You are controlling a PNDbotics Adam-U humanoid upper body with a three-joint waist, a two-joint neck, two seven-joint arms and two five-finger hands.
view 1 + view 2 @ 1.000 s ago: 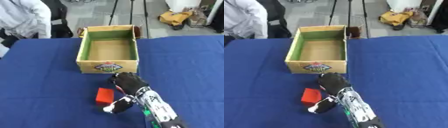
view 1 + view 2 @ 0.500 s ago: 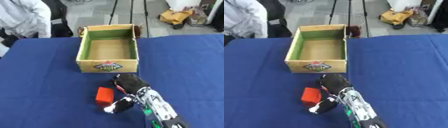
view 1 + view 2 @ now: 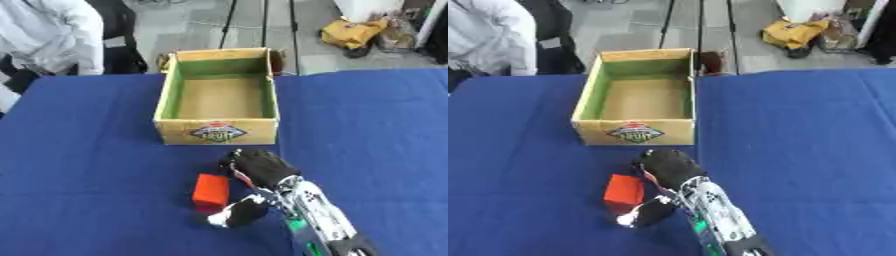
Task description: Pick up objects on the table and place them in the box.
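Observation:
A small red block [image 3: 211,190] lies on the blue table [image 3: 87,190], a little in front of the box. The cardboard box [image 3: 217,133] has green inner walls and a fruit label on its front, and nothing shows inside it. My right hand [image 3: 259,169] comes in from the bottom edge on a black and silver arm. It hovers just right of the red block, its dark fingers bunched above the block's far end. Its thumb [image 3: 234,213] reaches out below the block's near end. The block sits in the gap between them, with nothing curled round it. My left hand shows in neither view.
The blue cloth spreads wide to the left and right of the box. Beyond the far table edge are a person in white [image 3: 48,35] at the left, tripod legs [image 3: 262,22] and a yellow bag [image 3: 354,32] on the floor.
My right hand has crept slightly nearer along the right side of the red block. The block and the box have not moved.

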